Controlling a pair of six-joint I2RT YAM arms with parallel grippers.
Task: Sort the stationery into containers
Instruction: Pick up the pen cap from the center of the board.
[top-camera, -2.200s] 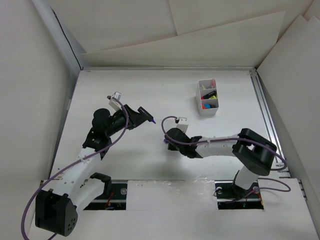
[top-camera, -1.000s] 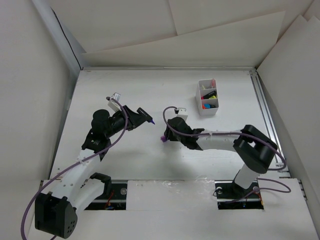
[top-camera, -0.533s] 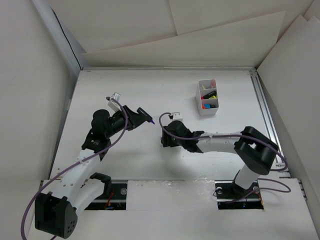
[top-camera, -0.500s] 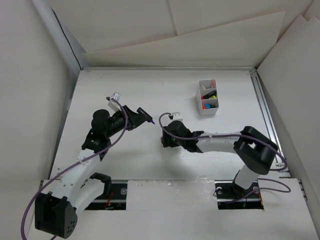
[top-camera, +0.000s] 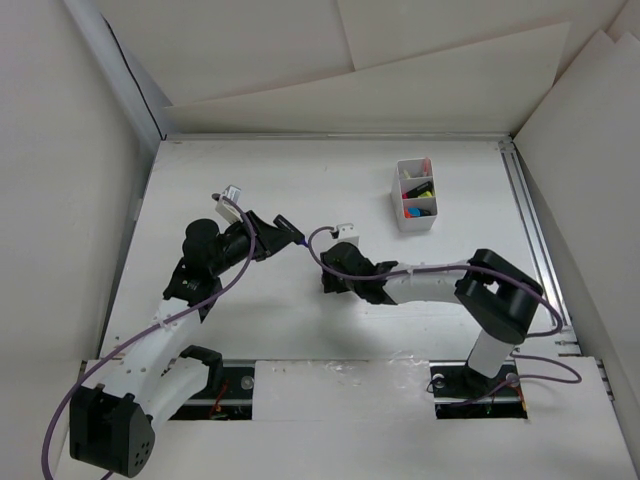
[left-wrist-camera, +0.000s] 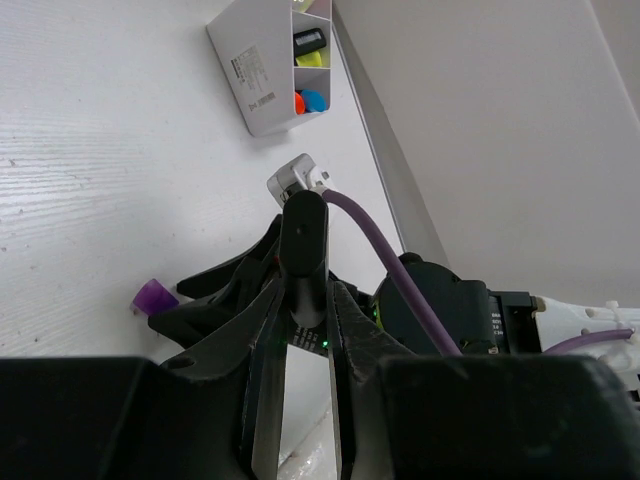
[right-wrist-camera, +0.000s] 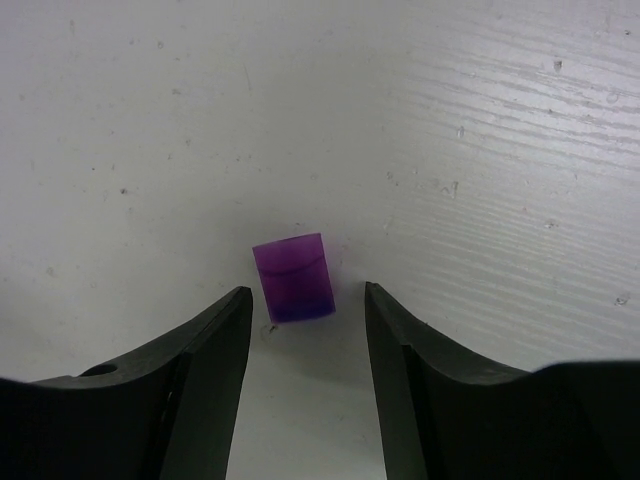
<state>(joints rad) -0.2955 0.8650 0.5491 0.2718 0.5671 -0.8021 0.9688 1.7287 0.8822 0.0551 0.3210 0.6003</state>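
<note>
White tabletop (top-camera: 250, 170) fills the top view. The divided box (top-camera: 416, 224) stands toward the far right with bright pieces in its compartments. Near the middle, the left fingers (top-camera: 283, 226) grip a dark pen (top-camera: 297, 238), and the right fingers (top-camera: 330, 283) sit low over the surface just beside them. From the left wrist, the left fingers are pinched tight on the pen's black barrel. A purple cap (left-wrist-camera: 152, 297) rests on the tabletop at the tips of the right fingers, and the box sits well beyond. From the right wrist, the right fingers stand wide, with the purple cap on the tabletop between their tips, touching neither.
</note>
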